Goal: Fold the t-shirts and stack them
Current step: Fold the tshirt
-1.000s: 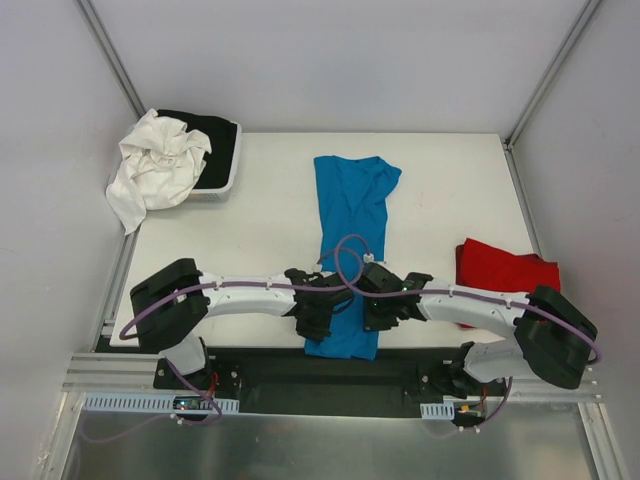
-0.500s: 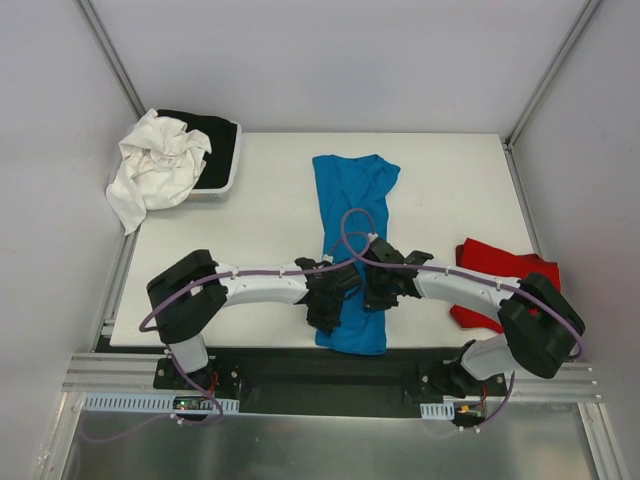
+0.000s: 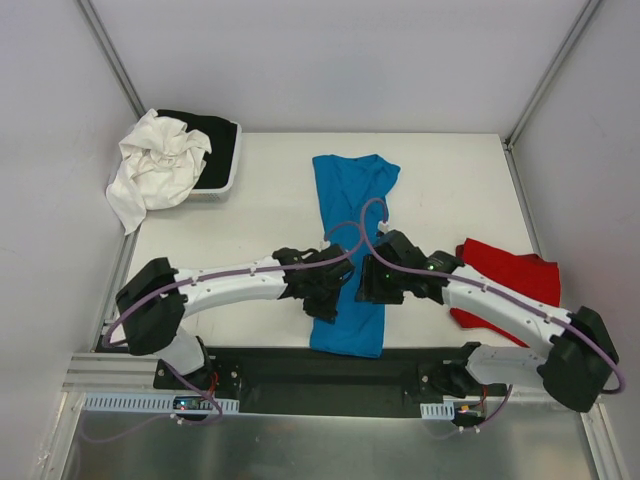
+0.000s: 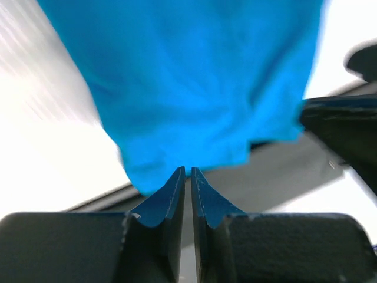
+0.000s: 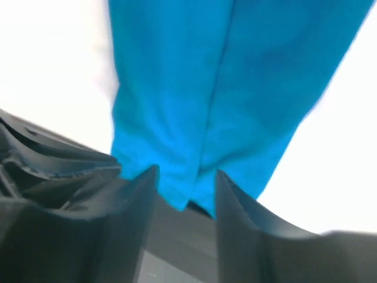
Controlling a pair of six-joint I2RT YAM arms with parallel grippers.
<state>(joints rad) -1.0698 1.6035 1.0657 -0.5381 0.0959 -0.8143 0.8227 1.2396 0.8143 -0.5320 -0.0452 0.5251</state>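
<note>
The turquoise t-shirt (image 3: pixel 352 200) lies folded into a long strip down the middle of the table (image 3: pixel 260 220), and its near hem reaches the front edge. My left gripper (image 3: pixel 325 300) hovers over the strip's left side near that hem. In the left wrist view its jaws stand almost together with only a thin slit and no cloth in it (image 4: pixel 188 170), and the turquoise hem (image 4: pixel 194 76) lies just beyond the tips. My right gripper (image 3: pixel 372 285) is open over the right side (image 5: pixel 187 171), above the cloth (image 5: pixel 224 76). The red t-shirt (image 3: pixel 505 275) lies folded at the right.
A white basket (image 3: pixel 225 180) at the back left corner holds a black garment (image 3: pixel 215 140), with a bunched white garment (image 3: pixel 160 165) spilling over its left side. Both arms reach inward and almost meet over the turquoise strip. White walls close in the table.
Both grippers have moved away from the near edge, along the turquoise t-shirt. The right jaws have opened and let go of the hem. The left jaws have parted to a slit.
</note>
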